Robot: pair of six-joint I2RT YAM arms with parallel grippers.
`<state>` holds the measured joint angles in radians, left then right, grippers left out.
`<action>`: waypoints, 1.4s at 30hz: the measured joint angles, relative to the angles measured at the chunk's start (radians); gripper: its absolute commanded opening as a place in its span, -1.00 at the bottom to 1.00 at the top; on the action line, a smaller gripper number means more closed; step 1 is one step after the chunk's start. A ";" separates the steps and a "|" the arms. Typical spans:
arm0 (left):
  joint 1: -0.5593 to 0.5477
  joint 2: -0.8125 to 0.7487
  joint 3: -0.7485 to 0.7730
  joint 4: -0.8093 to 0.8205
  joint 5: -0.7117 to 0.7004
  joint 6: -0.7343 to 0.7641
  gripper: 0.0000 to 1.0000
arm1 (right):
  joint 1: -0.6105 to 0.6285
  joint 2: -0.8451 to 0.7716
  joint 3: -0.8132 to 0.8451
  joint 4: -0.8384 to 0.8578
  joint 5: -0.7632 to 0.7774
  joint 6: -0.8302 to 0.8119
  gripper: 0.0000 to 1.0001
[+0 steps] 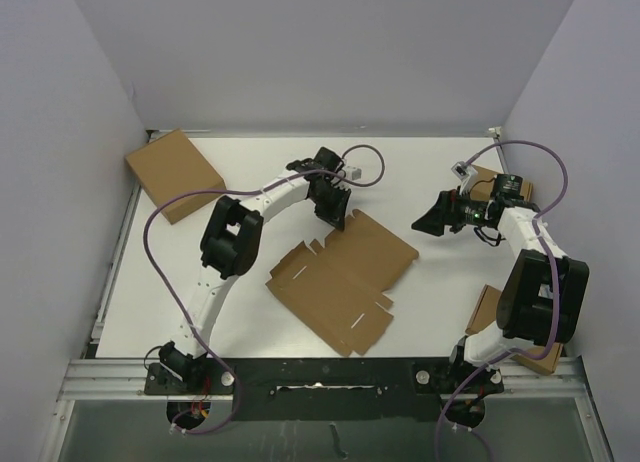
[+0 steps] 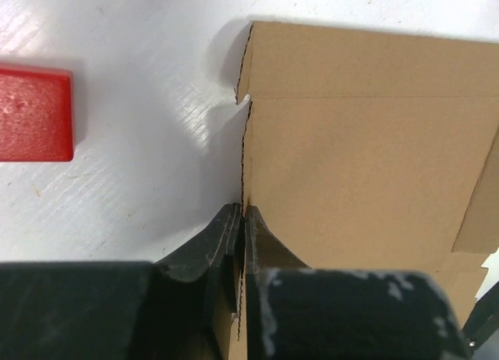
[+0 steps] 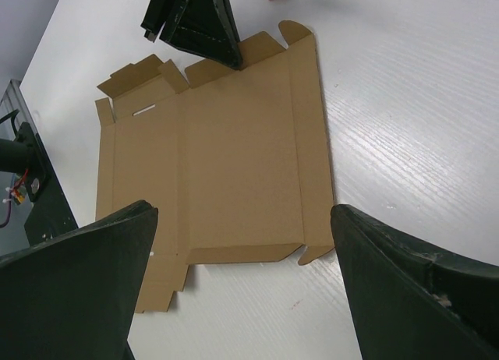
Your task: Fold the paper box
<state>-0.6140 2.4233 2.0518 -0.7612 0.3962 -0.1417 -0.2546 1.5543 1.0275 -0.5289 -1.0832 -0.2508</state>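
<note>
Left tool (image 2: pixel 240 218) on paper box (image 2: pixel 366 157) edge; red block (image 2: pixel 35 114) nearby

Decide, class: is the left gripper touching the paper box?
Touching. The left wrist view shows the left gripper clamped on an edge of the paper box.

Legible text, labels, numbers: none in any view. Faces of paper box (image 1: pixel 343 278) and red block (image 2: pixel 35 114): plain.
</note>
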 measured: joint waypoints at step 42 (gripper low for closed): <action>-0.058 -0.704 -0.970 0.921 -0.467 -0.189 -1.00 | 0.204 0.113 -0.067 0.208 0.163 0.245 0.08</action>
<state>-0.6716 1.7195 1.0813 0.1596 -0.0704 -0.3305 -0.0505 1.6669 0.9607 -0.3210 -0.9203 -0.0059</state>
